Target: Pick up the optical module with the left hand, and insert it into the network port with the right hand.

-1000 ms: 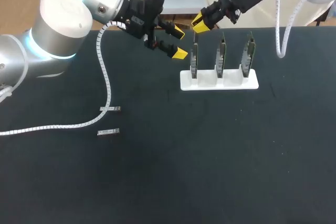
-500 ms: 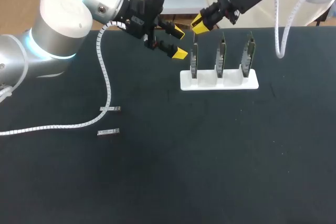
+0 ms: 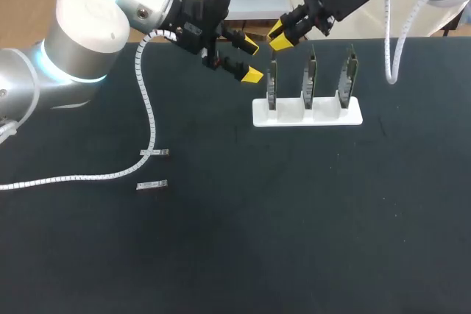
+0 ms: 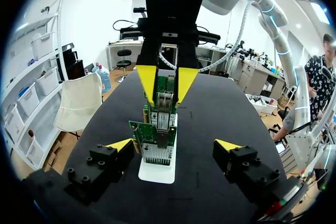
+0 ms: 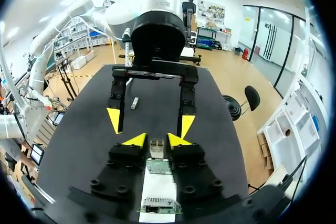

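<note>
A white holder [image 3: 331,117] at the back of the table carries three upright green network cards. My right gripper [image 3: 280,37] hangs over the leftmost card [image 3: 273,82]. In the right wrist view a small silver optical module [image 5: 156,146] stands in the top of that card [image 5: 157,166], and the right gripper [image 5: 156,140] is open, with a narrow gap between each yellow tip and the module. My left gripper [image 3: 250,59] is wide open and empty, just left of the holder. In the left wrist view the left gripper [image 4: 176,145] faces the row of cards [image 4: 155,148], with the right gripper [image 4: 166,85] above them.
Two spare optical modules [image 3: 154,154] [image 3: 151,184] lie on the black mat at the left. A white spiral cable [image 3: 151,108] from my left arm trails across the mat beside them. Dark mat fills the front and right.
The right gripper's fingers have parted a little from the module, and the hand has stayed almost still. The left arm has not moved.
</note>
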